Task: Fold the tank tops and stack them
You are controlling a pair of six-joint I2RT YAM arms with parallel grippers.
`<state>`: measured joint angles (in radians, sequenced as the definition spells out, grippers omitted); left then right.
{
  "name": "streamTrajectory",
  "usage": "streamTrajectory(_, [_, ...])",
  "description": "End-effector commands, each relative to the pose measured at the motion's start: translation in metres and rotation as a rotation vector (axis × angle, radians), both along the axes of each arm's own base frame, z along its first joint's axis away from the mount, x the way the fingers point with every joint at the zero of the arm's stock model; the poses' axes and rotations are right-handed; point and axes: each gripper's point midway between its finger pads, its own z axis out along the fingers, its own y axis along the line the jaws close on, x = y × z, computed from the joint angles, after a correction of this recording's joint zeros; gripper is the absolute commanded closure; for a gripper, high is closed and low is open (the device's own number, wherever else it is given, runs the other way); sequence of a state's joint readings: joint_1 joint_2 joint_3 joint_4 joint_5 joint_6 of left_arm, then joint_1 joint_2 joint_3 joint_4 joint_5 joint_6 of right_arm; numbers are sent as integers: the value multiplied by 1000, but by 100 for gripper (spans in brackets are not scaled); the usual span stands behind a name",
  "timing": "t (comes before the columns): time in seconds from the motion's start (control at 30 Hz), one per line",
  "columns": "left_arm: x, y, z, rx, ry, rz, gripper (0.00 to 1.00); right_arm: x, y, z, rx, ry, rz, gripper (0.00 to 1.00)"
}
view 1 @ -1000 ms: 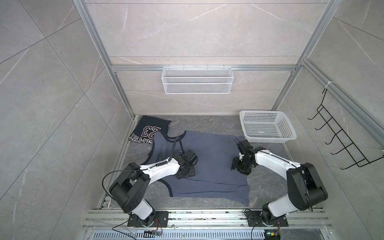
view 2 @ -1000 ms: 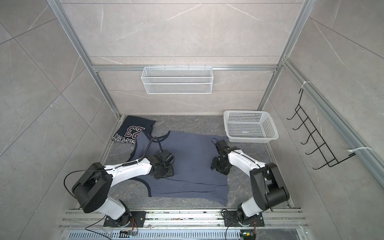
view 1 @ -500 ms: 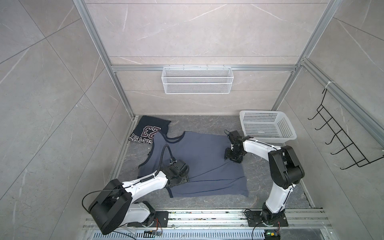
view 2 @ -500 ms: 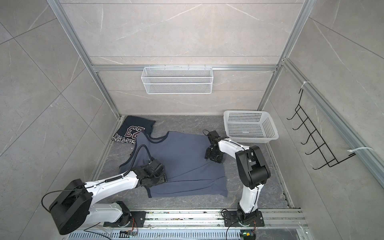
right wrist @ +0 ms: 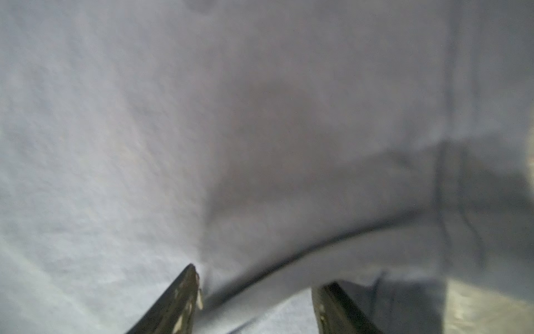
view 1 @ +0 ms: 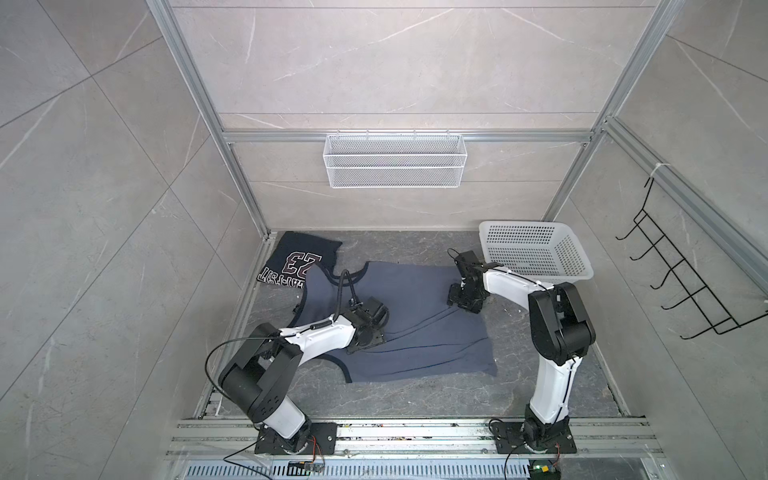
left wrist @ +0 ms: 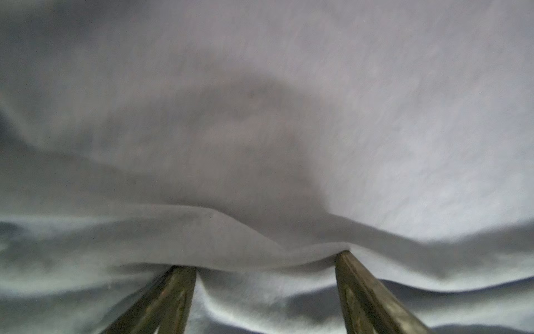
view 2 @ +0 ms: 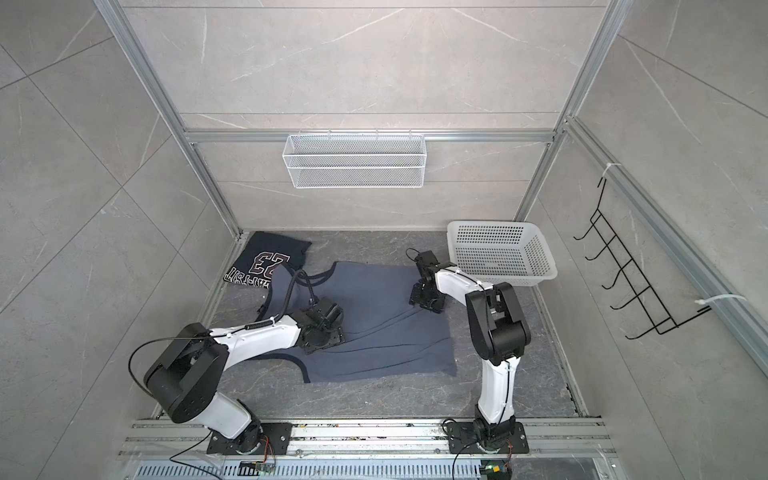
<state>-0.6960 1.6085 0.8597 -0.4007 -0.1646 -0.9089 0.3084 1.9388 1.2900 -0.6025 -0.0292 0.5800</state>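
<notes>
We find the slate-blue tank top [view 1: 419, 316] spread mid-frame, straps left and hem right, under both grippers, left gripper [view 1: 368, 334] mid-cloth, right gripper [view 1: 463, 301] at its upper-right edge (fingers [left wrist: 176, 286] apart, grasping nothing).

Plastic basket [view 1: 575, 254], wire shelf [view 1: 395, 176], hook rack [view 1: 690, 270]

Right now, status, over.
Left end effector, right end effector open on spread slate-blue cloth tank top. Navy "23" tank top folded. White perforated plastic basket near right end effector.
</notes>
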Motion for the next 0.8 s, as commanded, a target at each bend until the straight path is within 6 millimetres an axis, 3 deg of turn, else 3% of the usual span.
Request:
streamTrajectory(0.0, [2,-19,1,-48,26,-101,21,-29,-26,4,-75,26,-44,35])
streamTrajectory(0.17, [59,-39,60,-111,-88,-179,21,-40,-34,22,-82,-15,-44,34])
streamTrajectory(0.27, [97,-44,81,-124,-128,-188,21,-42,-31,33,-61,-45,-33,34])
streamTrajectory(0.37, [131,-40,83,-122,-125,-171,22,-45,-30,48,-44,-74,-15,33])
streamTrajectory(0.57, [193,-7,77,-131,-123,-71,25,-56,-38,71,-44,-133,8,33])
streamTrajectory(0.67, [223,-1,81,-138,-164,-55,28,-46,-40,83,-28,-175,8,34])
streamTrajectory(0.77, [248,-7,78,-155,-193,-75,33,-30,-34,95,-10,-206,14,35])
